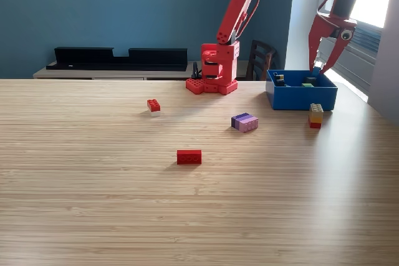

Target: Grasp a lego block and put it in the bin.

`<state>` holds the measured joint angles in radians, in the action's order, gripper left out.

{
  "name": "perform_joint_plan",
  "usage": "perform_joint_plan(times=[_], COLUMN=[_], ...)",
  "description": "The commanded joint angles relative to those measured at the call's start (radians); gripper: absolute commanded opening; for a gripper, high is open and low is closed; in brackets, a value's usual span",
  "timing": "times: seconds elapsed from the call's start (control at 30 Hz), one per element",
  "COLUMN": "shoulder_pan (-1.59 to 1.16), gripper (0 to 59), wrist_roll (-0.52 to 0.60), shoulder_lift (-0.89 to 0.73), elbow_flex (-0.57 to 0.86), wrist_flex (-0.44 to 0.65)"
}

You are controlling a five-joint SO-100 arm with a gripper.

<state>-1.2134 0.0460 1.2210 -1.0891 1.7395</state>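
Tool (321, 66) over bin (302, 98); four blocks outside

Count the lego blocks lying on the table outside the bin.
4: red-and-white block left, red block nearest the camera, purple block centre, yellow-and-red stack beside the blue bin.

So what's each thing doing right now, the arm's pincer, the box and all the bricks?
pincer: above the blue bin, jaws closed on a block
blue bin: upright, open-topped, a few blocks inside
red block: loose on the table
purple block: loose on the table
red-and-white block: loose
yellow-and-red block: outside the bin
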Motion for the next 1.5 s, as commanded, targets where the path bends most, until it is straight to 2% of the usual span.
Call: perform_joint_plan(times=[0.03, 0.13, 0.23, 0.37, 0.57, 1.07, 1.27, 1.5], shoulder_pan=[-0.006, -0.006, 0.000, 0.040, 0.255, 1.057, 1.213, 1.258], gripper=[34.3, 35.9, 32.1, 22.0, 0.5, 0.1, 0.1, 0.1], wrist_roll=[-0.011, -0.012, -0.017, -0.012, 0.025, 0.008, 0.000, -0.008], shoulder_lift=[0.132, 0.132, 0.132, 0.132, 0.132, 0.132, 0.132, 0.132], elbow_flex=[0.017, 0.015, 0.017, 0.017, 0.051, 0.130, 0.129, 0.072], wrist_flex=[0.044, 0.044, 0.046, 0.046, 0.046, 0.041, 0.037, 0.021])
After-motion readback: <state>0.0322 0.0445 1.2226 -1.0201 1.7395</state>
